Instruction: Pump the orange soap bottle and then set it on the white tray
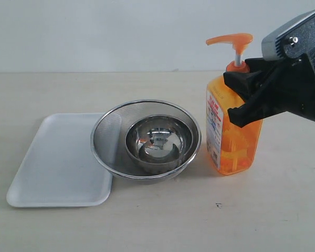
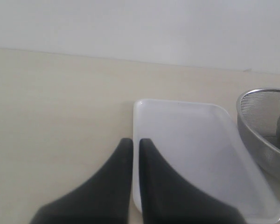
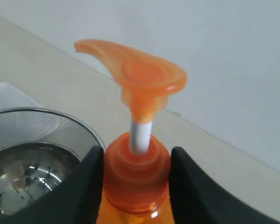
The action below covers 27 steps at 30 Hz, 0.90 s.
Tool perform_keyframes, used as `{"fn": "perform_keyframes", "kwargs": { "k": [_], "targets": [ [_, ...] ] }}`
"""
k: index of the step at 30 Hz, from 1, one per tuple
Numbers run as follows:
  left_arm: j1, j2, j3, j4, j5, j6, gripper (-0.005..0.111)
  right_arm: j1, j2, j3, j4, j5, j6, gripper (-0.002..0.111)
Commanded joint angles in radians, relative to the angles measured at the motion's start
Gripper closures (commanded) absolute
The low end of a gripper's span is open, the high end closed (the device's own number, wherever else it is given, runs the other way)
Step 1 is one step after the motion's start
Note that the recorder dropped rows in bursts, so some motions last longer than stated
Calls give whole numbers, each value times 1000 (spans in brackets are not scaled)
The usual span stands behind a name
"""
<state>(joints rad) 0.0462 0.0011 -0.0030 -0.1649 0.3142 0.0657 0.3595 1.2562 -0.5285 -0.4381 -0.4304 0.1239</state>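
Observation:
The orange soap bottle [image 1: 233,142] stands upright on the table, right of the strainer. Its pump head [image 1: 230,39] is raised on the white stem. My right gripper [image 1: 241,94] comes in from the right and is shut on the bottle's shoulder just under the collar. In the right wrist view, both black fingers press the sides of the orange collar [image 3: 137,177] below the pump head [image 3: 140,70]. The white tray [image 1: 58,157] lies flat at the left. My left gripper [image 2: 136,141] is shut and empty, hovering in front of the tray [image 2: 196,140]. It is out of the exterior view.
A round steel mesh strainer [image 1: 107,131] sits between tray and bottle, overlapping the tray's right edge, with a steel bowl [image 1: 157,139] inside it. The strainer's rim [image 3: 37,126] lies close to the right gripper's finger. Bare table lies in front.

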Motion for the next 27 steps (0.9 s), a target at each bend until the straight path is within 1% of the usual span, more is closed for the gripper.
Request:
{"fn": "perform_keyframes", "kwargs": {
  "k": [1,2,4,6,8,13,15,17,19,23,25,27],
  "targets": [
    [3,-1,3,-11,-2,-6,102,0,2,6,-20,66,-3,103],
    [3,-1,3,-11,-2,-6,102,0,2,6,-17,66,-1,97],
    [3,-1,3,-11,-2,-6,102,0,2,6,-17,66,-1,81],
    [3,-1,3,-11,-2,-6,102,0,2,6,-17,66,-1,61],
    [3,-1,3,-11,-2,-6,102,0,2,6,-17,66,-1,52],
    [3,-1,3,-11,-2,-6,102,0,2,6,-4,64,-1,52],
    [3,-1,3,-11,-2,-6,102,0,2,6,32,60,-7,52],
    [3,-1,3,-11,-2,-6,102,0,-5,4,104,62,-62,51],
    [3,-1,3,-11,-2,-6,102,0,-19,4,208,66,-158,50],
    [3,-1,3,-11,-2,-6,102,0,-76,4,448,105,-352,38],
    [3,-1,3,-11,-2,-6,102,0,-115,4,595,152,-409,31],
    [3,-1,3,-11,-2,-6,102,0,-154,4,675,214,-423,28]
  ]
}}
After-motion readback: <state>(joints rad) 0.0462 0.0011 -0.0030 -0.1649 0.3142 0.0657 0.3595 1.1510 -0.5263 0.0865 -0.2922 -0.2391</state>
